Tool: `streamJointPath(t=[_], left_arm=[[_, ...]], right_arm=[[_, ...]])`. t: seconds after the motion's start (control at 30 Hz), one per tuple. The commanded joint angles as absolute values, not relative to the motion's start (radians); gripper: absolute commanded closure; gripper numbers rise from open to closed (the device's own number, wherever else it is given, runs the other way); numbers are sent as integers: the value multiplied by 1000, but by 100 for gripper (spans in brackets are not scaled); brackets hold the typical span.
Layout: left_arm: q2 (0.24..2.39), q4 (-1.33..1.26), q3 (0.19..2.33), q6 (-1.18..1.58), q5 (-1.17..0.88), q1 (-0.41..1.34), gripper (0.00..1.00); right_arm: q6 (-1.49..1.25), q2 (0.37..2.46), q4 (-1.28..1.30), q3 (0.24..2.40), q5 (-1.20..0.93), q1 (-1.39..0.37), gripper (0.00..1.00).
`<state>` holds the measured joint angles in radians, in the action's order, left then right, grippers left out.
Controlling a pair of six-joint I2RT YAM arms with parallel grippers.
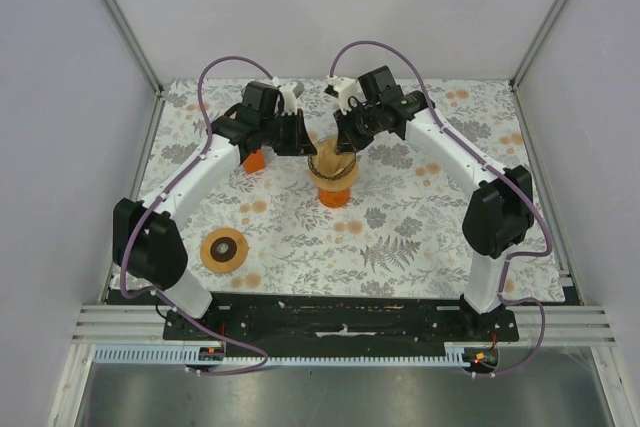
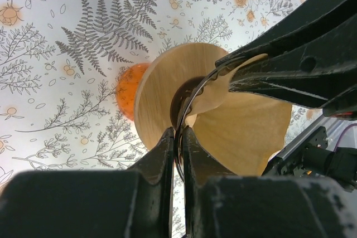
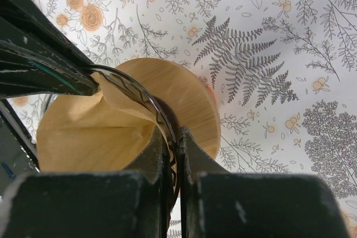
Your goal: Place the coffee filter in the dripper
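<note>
The left gripper (image 2: 177,140) is pinching the thin rim of the dripper (image 2: 159,90), its jaws nearly together. The right gripper (image 3: 172,143) is clamping the same rim from the opposite side. The coffee filter (image 2: 245,132) is sitting inside the dripper, flaring above the rim, toward the far middle of the table (image 1: 420,227).

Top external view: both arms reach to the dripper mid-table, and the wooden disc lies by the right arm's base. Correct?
No. The top external view shows the wooden disc by the left arm's base, not the right's. Both arms do reach to the dripper mid-table.
</note>
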<state>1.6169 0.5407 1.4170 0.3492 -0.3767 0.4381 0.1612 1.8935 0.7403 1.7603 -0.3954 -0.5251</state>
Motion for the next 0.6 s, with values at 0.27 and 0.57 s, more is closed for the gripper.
streamJointPath(t=[0.27, 0.57], left_arm=[[1602, 537, 1459, 285, -383, 446, 83], [1594, 552, 1477, 267, -402, 446, 57]], right_arm=[[209, 1910, 753, 1749, -324, -532, 81], [209, 1891, 758, 1756, -324, -531, 42]])
